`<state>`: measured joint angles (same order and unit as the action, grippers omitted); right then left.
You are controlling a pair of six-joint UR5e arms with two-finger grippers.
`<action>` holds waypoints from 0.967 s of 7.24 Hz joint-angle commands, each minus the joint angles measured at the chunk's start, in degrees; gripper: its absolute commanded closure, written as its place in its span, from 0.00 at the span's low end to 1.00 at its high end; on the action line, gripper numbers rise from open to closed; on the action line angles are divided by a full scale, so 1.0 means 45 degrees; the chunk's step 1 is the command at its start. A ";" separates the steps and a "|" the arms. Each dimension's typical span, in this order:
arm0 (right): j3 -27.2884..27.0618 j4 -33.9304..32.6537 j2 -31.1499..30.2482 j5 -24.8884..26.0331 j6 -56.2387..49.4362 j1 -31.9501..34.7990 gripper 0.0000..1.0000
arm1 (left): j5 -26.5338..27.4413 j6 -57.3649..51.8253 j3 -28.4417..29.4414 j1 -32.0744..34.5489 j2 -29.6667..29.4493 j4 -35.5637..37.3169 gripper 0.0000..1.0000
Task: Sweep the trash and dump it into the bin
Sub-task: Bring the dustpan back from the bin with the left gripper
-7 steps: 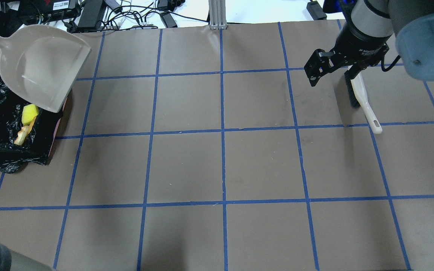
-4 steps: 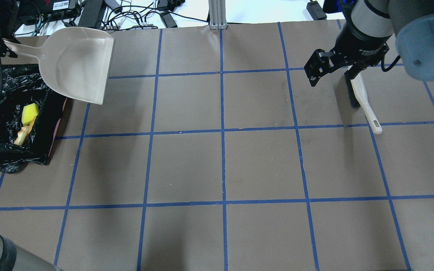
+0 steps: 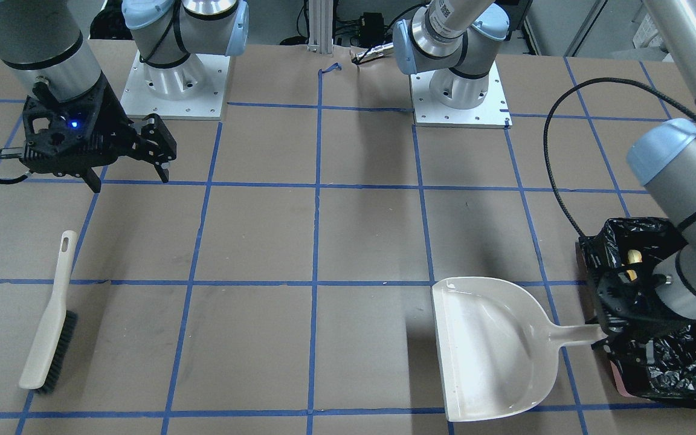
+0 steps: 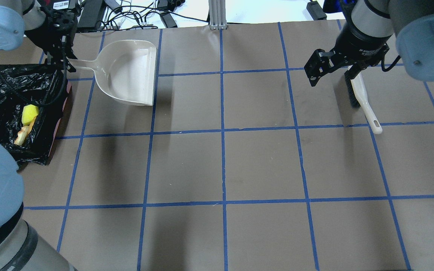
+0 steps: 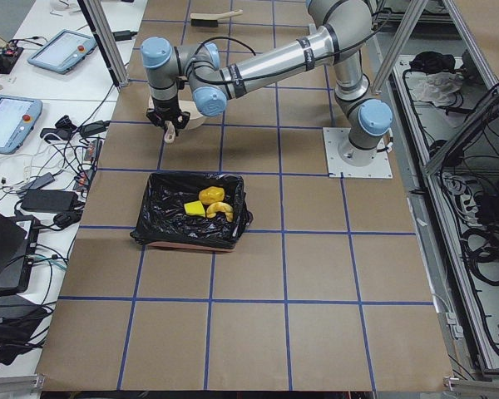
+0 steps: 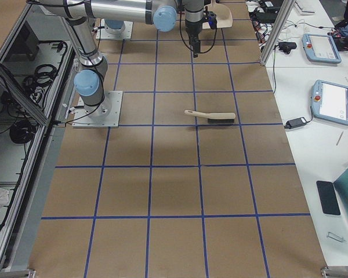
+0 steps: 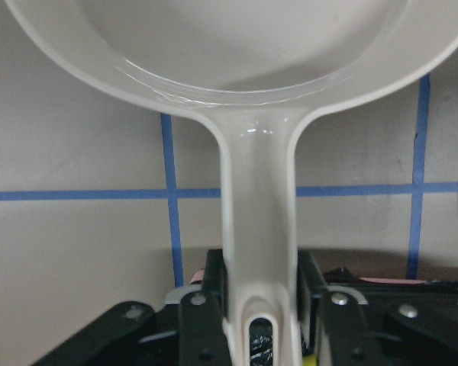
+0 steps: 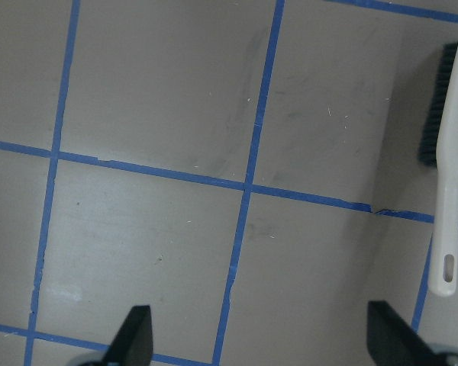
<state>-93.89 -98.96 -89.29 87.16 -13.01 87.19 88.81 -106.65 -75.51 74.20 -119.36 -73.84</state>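
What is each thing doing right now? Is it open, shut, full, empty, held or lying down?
dustpan: empty, held by its handle
left gripper: shut on the dustpan's handle
right gripper: open, holding nothing
brush: lying flat on the table, not held
bin: lined with a black bag, trash inside
trash: all three pieces lying in the bin

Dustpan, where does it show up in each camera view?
Front-facing: dustpan lower right, handle toward the bin.
Overhead: upper left, right of the bin.
Exterior left: upper left, mostly behind the arm.
Exterior right: top edge, far end.
Left wrist: fills the top, handle in left claw.
Right wrist: not in view.
Shared landmark: black-lined bin, in the first three.
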 commanded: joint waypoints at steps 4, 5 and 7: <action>-0.0073 -0.0001 -0.0001 0.0006 0.0000 0.0000 0.00 | 0.0245 0.0343 -0.0056 0.0738 -0.1209 0.0004 1.00; -0.0073 -0.0001 -0.0001 0.0006 0.0000 0.0000 0.00 | 0.0245 0.0341 -0.0057 0.0797 -0.1248 0.0081 1.00; -0.0073 -0.0001 -0.0001 0.0006 0.0000 0.0000 0.00 | 0.0245 0.0089 -0.0445 0.0894 -0.1210 0.0179 1.00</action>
<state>-94.22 -98.97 -89.30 87.19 -13.01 87.19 89.90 -105.41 -76.48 77.93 -124.92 -73.40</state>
